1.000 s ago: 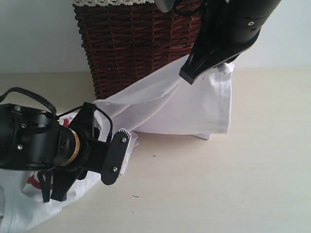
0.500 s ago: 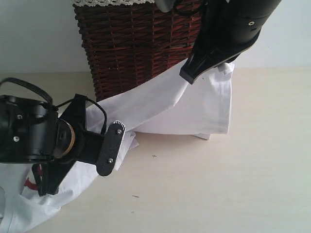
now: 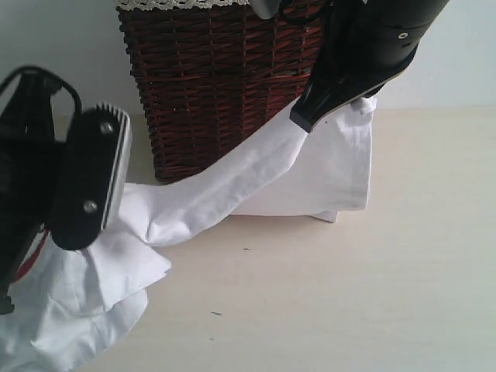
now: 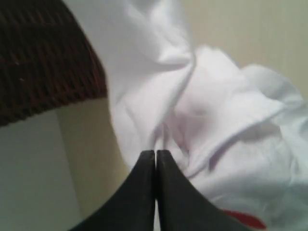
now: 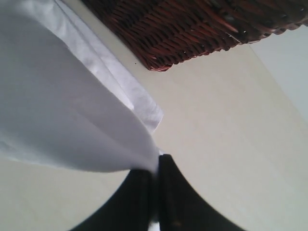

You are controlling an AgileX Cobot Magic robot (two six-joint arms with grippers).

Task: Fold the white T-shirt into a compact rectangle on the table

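The white T-shirt [image 3: 256,174], creased, sags as a band between both grippers, its lower folds resting on the table [image 3: 372,294] beneath them. The left gripper [image 4: 155,153] and right gripper [image 5: 155,166], jaws pressed together, each pinch its fabric.

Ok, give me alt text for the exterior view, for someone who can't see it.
A white T-shirt stretches between two black grippers above a beige table: the right gripper holds one end up in front of a dark wicker basket, the left gripper pinches the bunched other end lower.
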